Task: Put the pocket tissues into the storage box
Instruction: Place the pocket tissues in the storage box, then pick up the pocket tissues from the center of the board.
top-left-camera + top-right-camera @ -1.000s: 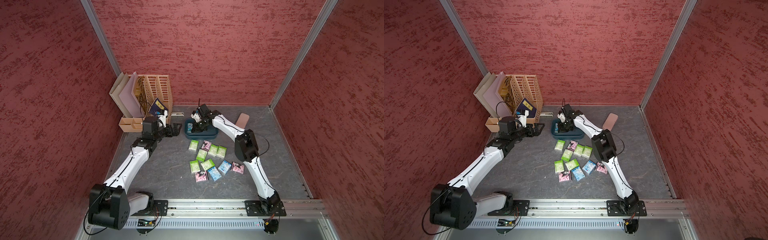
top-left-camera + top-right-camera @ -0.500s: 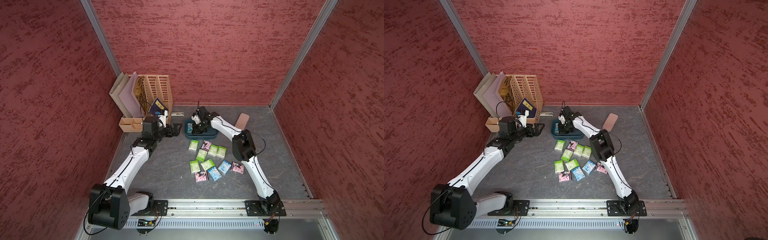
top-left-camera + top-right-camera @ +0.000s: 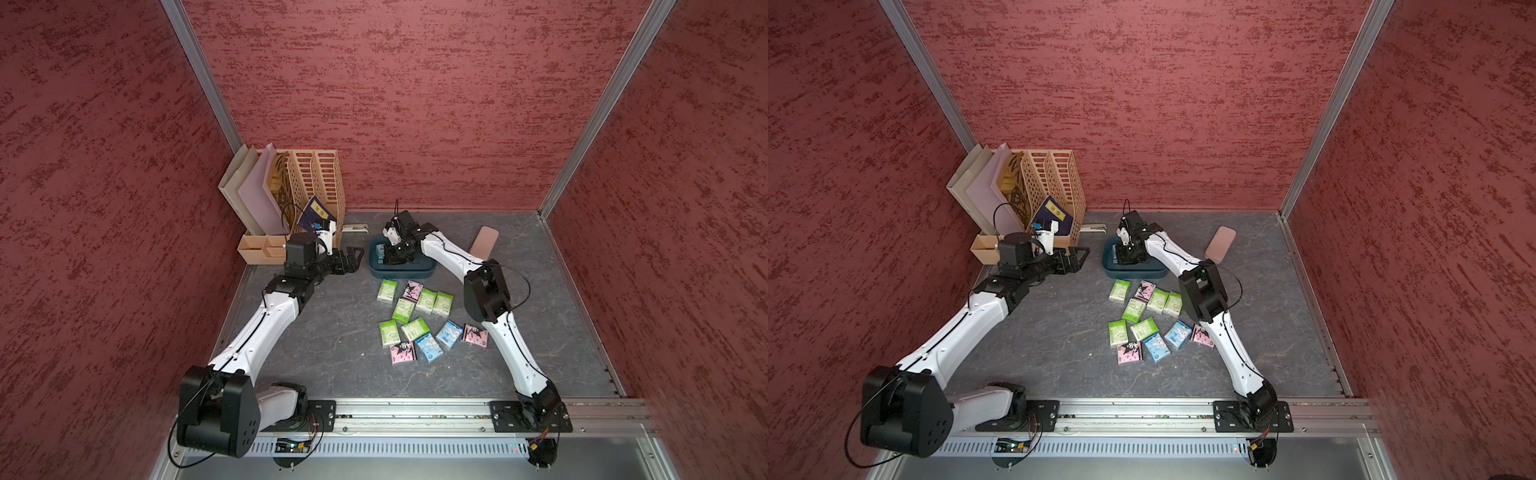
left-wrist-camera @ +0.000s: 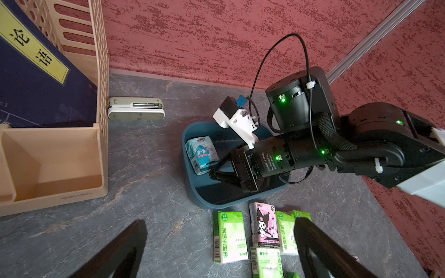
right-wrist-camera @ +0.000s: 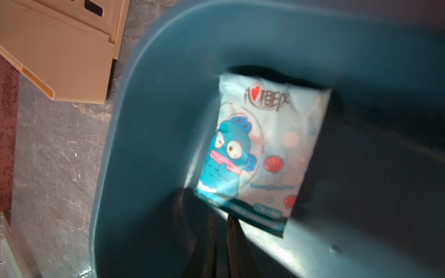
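Change: the right hand (image 4: pixel 213 173), pressed together a moment ago, is beginning to part its fingers inside the storage box (image 4: pixel 189 178).
Right hand grip: a thin slit is showing between the fingers, right at the packet's edge. I cannot tell whether they are still nipping it.
Blue packet (image 5: pixel 262 149): lying inside the storage box, at the end nearest the file organizer (image 3: pixel 316 183).
Left hand (image 3: pixel 351 261): hanging spread wide and empty just outside that same end of the storage box.
Other pocket tissues (image 3: pixel 404 310): eleven are lying on the bench (image 3: pixel 332 353), just outside the storage box's long side facing the arm bases.
Meaning: the release appears to be getting under way, so only one packet is being delivered. Most of the task is still waiting.
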Tool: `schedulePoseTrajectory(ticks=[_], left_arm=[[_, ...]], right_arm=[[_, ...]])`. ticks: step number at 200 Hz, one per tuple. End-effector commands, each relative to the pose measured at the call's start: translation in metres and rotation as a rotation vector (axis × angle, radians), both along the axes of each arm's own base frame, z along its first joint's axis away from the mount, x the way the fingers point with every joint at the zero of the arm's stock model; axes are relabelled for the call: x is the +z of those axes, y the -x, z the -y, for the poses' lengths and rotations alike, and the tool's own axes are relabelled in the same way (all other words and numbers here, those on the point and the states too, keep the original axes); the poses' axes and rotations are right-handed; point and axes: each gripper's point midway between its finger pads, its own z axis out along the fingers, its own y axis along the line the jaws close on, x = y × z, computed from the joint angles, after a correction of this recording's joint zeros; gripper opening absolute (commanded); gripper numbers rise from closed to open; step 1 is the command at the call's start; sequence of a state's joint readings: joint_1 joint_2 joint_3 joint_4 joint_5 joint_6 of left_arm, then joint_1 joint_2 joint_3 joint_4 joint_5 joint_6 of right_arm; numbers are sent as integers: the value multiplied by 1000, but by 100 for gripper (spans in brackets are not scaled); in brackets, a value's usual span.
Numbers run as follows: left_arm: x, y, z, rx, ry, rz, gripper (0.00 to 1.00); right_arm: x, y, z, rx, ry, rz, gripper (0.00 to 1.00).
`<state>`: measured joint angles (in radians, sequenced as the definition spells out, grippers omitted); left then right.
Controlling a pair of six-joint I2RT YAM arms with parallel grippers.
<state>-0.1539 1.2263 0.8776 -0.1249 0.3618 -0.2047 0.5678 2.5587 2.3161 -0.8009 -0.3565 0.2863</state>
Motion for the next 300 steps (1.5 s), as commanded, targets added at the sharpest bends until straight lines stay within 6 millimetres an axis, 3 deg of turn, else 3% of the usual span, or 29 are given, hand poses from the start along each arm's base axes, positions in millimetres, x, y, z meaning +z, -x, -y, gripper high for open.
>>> schedulePoseTrajectory(ticks=[1,38,86,105,130,167,202,269,300], left_arm=[[10,-3,5,-20,3,17,100],[6,-4,7,-35,-13,-19,100],[3,3,9,-66,-41,-55,100],[-8,7,17,-89,-53,-83,100],[-36,15,33,-130,-80,-149,100],[-88,25,60,-208,-117,-293,100],[-130,33,72,-256,-176,-396,92],[-175,30,80,-262,-234,-513,84],[-182,21,87,-270,-231,-536,79]], right_arm=[[17,-4,-9,21,-45,49,23],[43,1,-17,54,-125,79,37],[109,3,-16,50,-224,193,51],[132,-1,-5,11,-248,239,56],[150,-16,28,-106,-243,285,58],[155,-21,70,-190,-233,275,59],[150,-10,89,-198,-210,251,59],[131,3,106,-198,-185,196,59],[131,3,108,-198,-187,187,59]])
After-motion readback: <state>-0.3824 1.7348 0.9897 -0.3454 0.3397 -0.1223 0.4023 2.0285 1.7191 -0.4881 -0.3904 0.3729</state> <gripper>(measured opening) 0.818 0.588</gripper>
